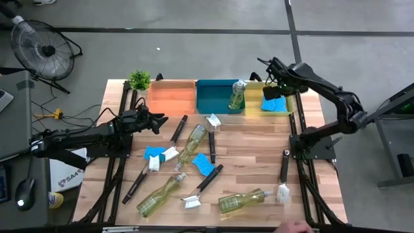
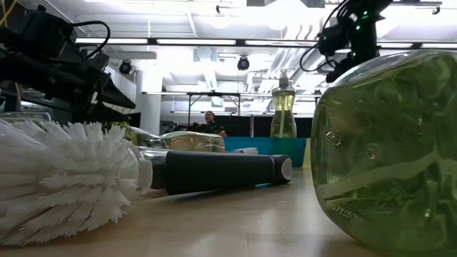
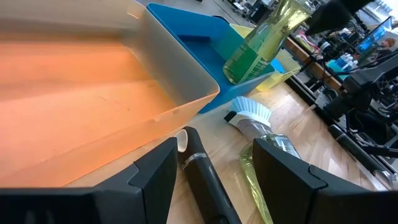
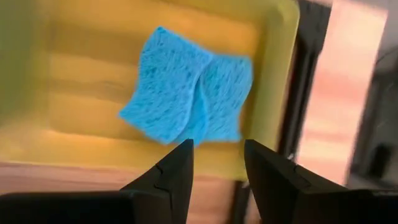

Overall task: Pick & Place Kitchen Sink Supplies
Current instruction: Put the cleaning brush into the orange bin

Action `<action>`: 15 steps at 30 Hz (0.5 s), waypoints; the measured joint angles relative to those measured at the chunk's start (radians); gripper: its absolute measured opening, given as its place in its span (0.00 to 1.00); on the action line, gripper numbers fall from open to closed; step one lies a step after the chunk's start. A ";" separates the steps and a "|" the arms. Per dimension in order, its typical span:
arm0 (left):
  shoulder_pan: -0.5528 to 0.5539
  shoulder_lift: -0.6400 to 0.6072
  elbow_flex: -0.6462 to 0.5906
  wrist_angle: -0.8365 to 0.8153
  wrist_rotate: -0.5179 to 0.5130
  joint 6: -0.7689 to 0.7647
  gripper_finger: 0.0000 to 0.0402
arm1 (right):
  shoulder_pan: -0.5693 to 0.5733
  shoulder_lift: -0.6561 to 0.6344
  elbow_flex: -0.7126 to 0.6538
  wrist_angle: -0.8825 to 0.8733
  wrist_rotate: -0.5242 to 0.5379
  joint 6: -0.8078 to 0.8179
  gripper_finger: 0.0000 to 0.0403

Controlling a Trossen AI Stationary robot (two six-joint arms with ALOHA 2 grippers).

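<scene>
Right wrist view: blue sponges (image 4: 189,102) lie just beyond empty, parted fingers (image 4: 177,171).

A: What is crowding the middle of the table (image 1: 259,162)?

B: Bottles (image 1: 192,142), brushes (image 1: 204,188) and blue sponges (image 1: 202,164) are lying tangled from centre down toward 6 o'clock, leaving only thin gaps.

A: And along 12 o'clock?

B: The orange bin (image 1: 171,97), teal bin (image 1: 217,103) and yellow bin (image 1: 294,103) are sitting side by side; an upright bottle (image 1: 237,95) is filling the teal bin's right end, and sponges (image 4: 189,102) are covering part of the yellow floor.

A: Any open wood?

B: Bare boards are showing around 3 o'clock, above the lone brush (image 1: 284,173).
</scene>
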 joint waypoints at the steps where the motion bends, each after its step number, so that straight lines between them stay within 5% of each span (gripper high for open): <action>1: 0.000 0.000 0.000 0.000 0.000 0.000 0.51 | 0.013 -0.020 -0.015 -0.003 -0.018 0.038 0.34; 15: 0.000 0.000 0.000 0.000 0.000 0.000 0.51 | 0.361 -0.345 -0.320 0.016 -0.137 0.353 0.34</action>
